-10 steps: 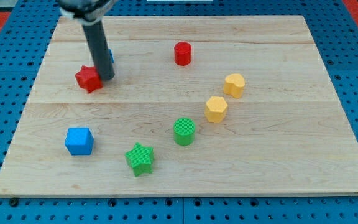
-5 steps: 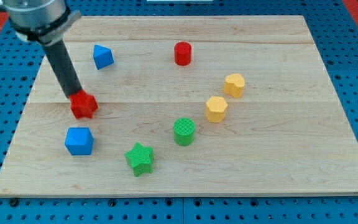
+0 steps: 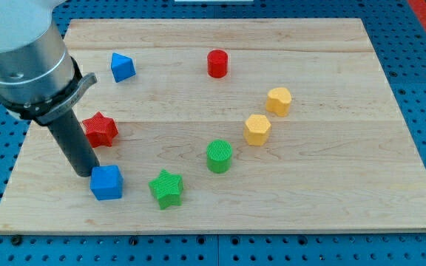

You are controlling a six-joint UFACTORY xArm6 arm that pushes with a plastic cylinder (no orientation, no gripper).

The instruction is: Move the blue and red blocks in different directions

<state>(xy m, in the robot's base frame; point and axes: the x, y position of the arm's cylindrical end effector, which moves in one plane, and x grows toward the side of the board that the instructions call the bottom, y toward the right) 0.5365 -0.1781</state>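
My tip (image 3: 86, 172) rests on the board at the view's lower left, touching the upper left side of the blue cube (image 3: 106, 182). The red star (image 3: 100, 129) lies just above and to the right of the rod, partly behind it. A blue triangular block (image 3: 122, 67) sits near the view's top left. A red cylinder (image 3: 217, 63) stands at the top middle.
A green star (image 3: 166, 188) lies right of the blue cube. A green cylinder (image 3: 219, 156), a yellow hexagonal block (image 3: 257, 129) and a yellow heart-like block (image 3: 278, 100) run up to the right. The wooden board (image 3: 346, 170) sits on a blue pegboard.
My tip moved down from the red star to the blue cube and pushed the cube a little down and to the right. The red star shifted slightly down.
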